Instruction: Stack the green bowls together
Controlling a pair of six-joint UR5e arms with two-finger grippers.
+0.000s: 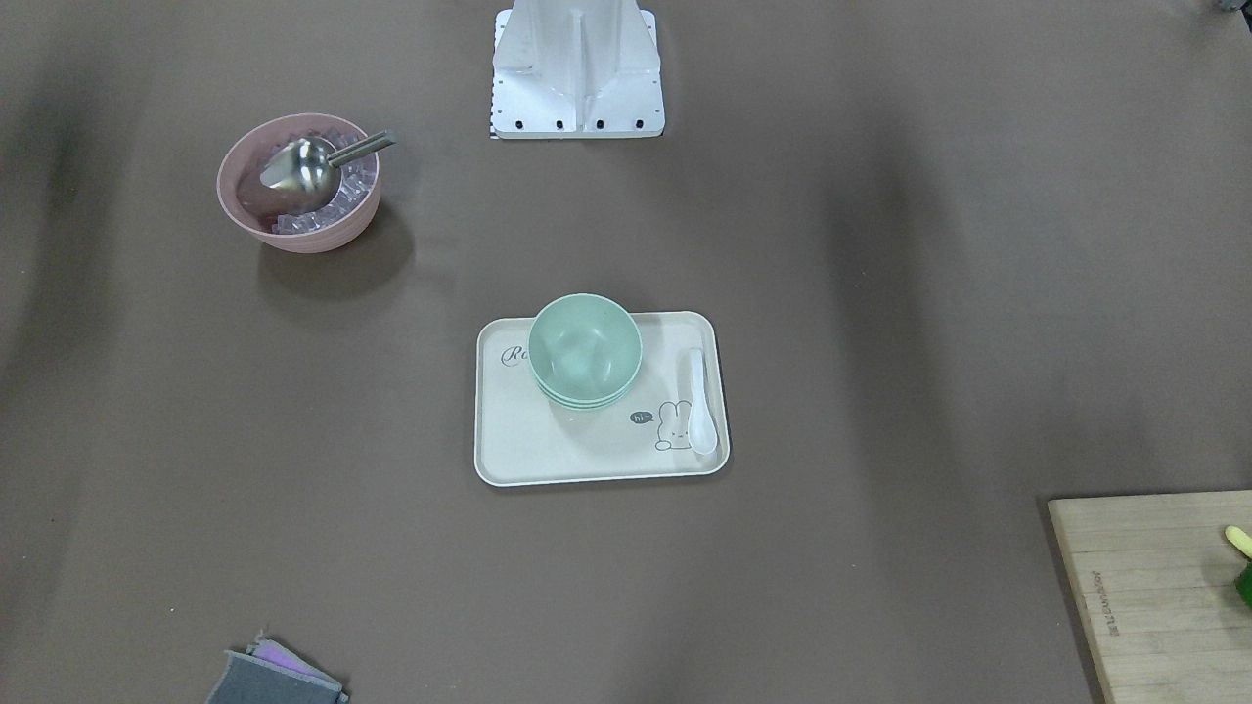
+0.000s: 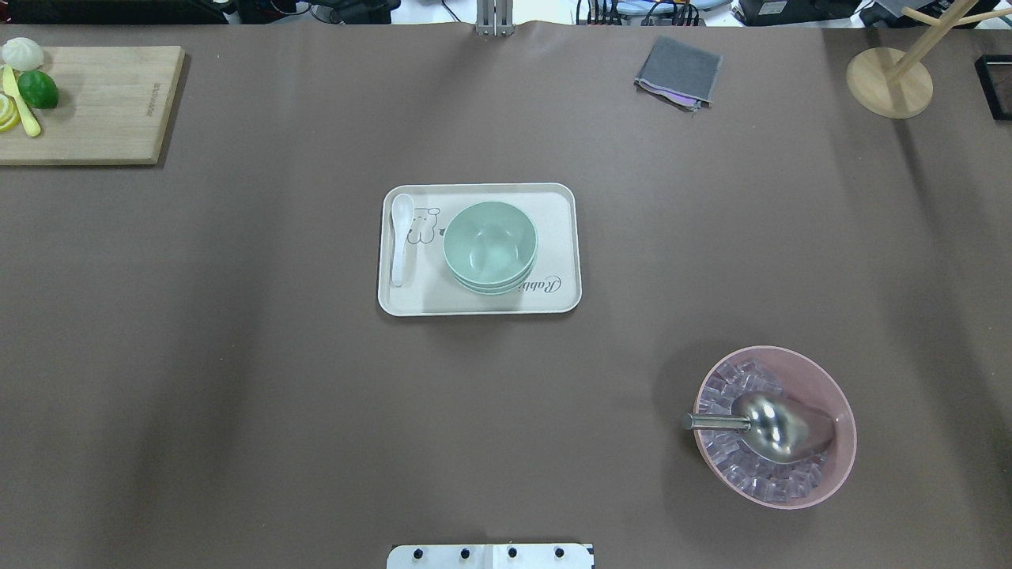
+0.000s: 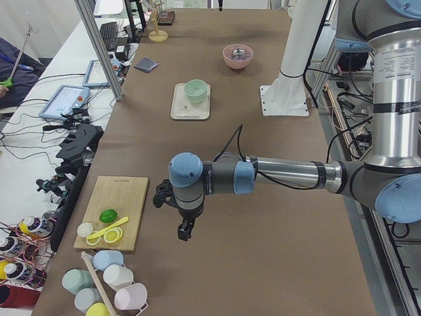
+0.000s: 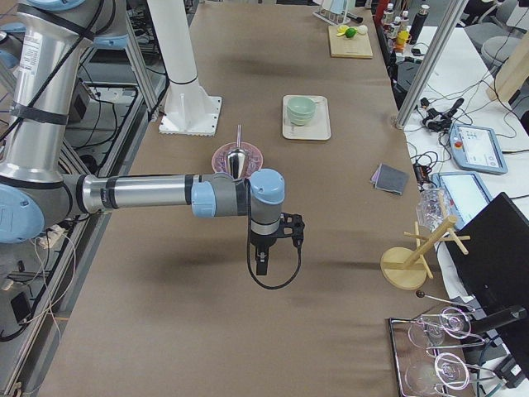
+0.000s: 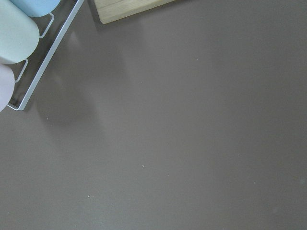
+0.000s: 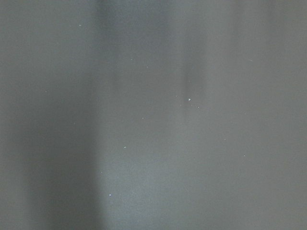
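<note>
The three green bowls (image 2: pixel 490 241) are nested one inside another into a single upright stack. They are pale mint, matte and plain, and the rims of the lower two show as thin bands under the top one. The stack stands on a cream tray (image 2: pixel 557 229) in the middle of the table, between the printed lettering and rabbit drawing.

A white spoon (image 2: pixel 402 237) lies lengthwise along the tray's left edge, just beside the stack but not touching it. Well off the tray, to its right and nearer the robot, a larger pink bowl (image 2: pixel 840 403) holds ice cubes and a metal scoop (image 2: pixel 779 427). Beyond the tray's far right corner lies a folded grey cloth (image 2: pixel 678 71), with a wooden stand (image 2: pixel 889 83) further right. Far to the tray's left is a cutting board (image 2: pixel 103 103) with a lime (image 2: pixel 38 89).

The left gripper (image 3: pixel 185 232) and the right gripper (image 4: pixel 261 266) both point down over bare table, well apart from the tray. They show only in the side views, so I cannot tell how their jaws stand.
</note>
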